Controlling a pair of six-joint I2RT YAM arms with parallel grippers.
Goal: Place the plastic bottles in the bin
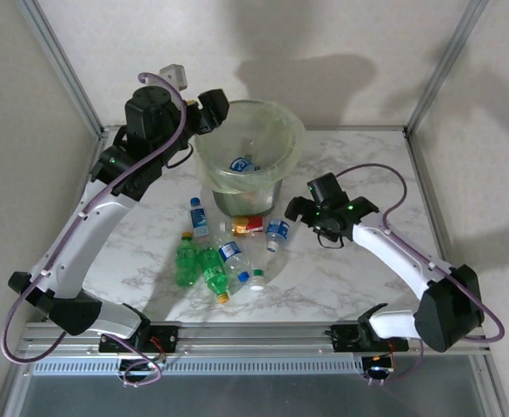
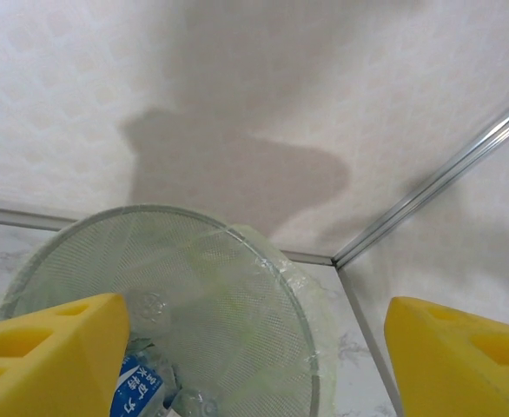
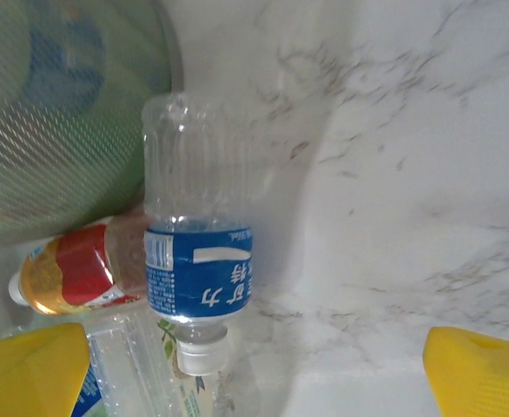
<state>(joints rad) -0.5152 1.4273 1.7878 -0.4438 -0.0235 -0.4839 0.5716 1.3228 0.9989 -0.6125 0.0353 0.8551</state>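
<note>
The bin, a grey can with a pale green bag liner, stands at the back middle of the table. My left gripper hovers at its left rim, open and holding nothing. In the left wrist view the yellow fingers are spread wide over the bin, where a blue-labelled bottle lies inside. My right gripper is open just right of a clear blue-labelled bottle. That bottle lies ahead of the spread right gripper, untouched, beside a red-labelled bottle and the bin wall.
In front of the bin lie several more bottles: a clear one, the red-labelled one, two green ones and a clear one. Bare marble table lies to the right. Metal frame posts stand at the back corners.
</note>
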